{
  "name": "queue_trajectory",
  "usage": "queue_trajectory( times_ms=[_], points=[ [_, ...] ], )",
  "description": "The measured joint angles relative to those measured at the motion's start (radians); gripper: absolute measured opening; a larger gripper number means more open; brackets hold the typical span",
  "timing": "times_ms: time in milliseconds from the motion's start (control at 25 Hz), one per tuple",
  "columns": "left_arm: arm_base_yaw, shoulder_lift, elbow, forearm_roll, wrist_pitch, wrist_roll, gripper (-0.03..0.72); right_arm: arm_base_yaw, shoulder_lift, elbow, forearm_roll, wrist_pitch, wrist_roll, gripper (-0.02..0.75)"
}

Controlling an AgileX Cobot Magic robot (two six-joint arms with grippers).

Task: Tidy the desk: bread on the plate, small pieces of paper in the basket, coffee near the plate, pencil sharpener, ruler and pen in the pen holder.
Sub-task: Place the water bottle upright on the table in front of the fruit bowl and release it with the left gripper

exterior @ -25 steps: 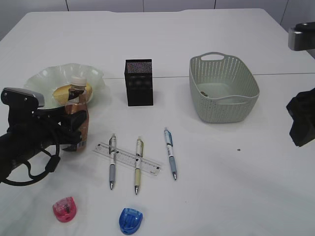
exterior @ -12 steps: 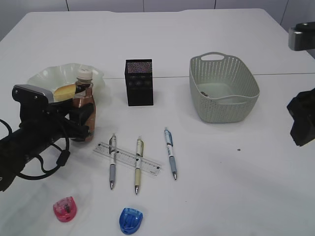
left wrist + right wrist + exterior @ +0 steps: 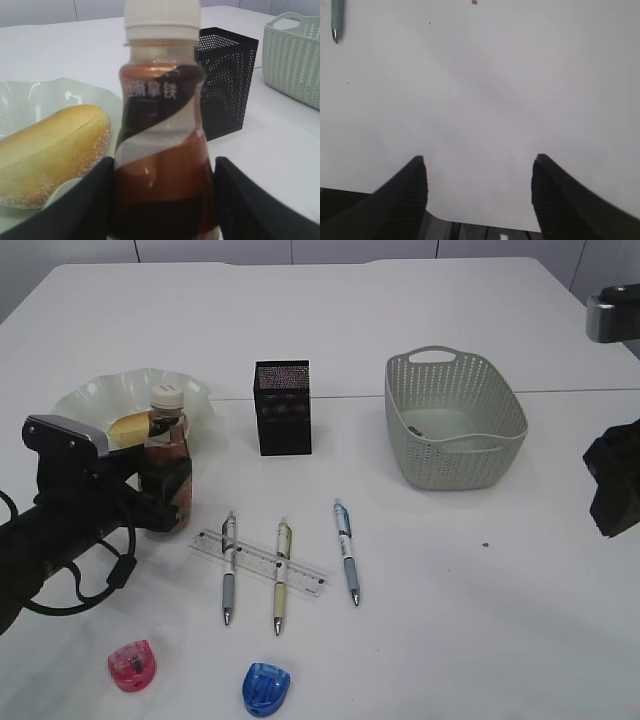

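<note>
Exterior view: three pens [image 3: 279,575], two sharpeners [image 3: 265,687], one ruler [image 3: 260,563] on the white desk [image 3: 450,600]; left gripper [image 3: 168,495] flanks the coffee [image 3: 166,455], grip unclear; right gripper [image 3: 479,190] spread, empty.

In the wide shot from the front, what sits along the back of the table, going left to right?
Green wavy plate with the bread on it → coffee bottle → black mesh pen holder → grey-green basket.
</note>
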Motion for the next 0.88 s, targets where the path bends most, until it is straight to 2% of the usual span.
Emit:
queue_trajectory(
  times_ms=[360,880],
  points=[
    [0.000,-0.058,0.030,0.008,0.078,0.046,0.511,0.000,0.000,0.000,0.000,-0.010,0.000,0.480],
    [0.000,-0.316,0.054,0.046,0.112,0.057,0.516,0.000,0.000,0.000,0.000,-0.010,0.000,0.480]
  ],
)
